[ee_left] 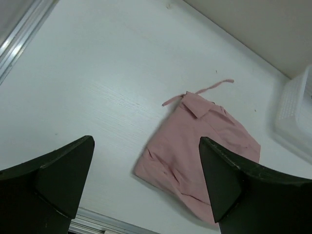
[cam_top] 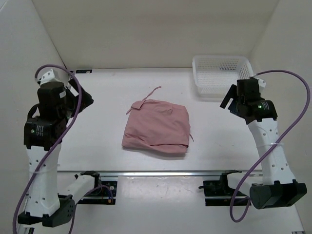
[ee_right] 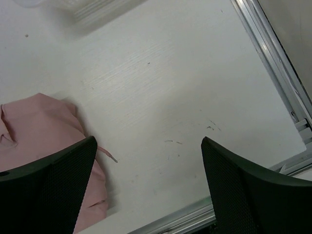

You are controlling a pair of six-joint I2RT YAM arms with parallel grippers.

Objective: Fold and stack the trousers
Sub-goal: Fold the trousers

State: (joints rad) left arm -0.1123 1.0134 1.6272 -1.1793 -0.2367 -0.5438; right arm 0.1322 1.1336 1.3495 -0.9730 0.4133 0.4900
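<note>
The dusty-pink trousers lie folded into a rough square at the middle of the white table, with a drawstring cord trailing off the far left corner and another cord at the right edge. They also show in the left wrist view and at the left edge of the right wrist view. My left gripper is open and empty, raised above the table left of the trousers. My right gripper is open and empty, raised to the right of them.
A white plastic mesh basket stands at the back right of the table, close behind my right gripper. A metal rail runs along the near table edge. White walls enclose the back and both sides.
</note>
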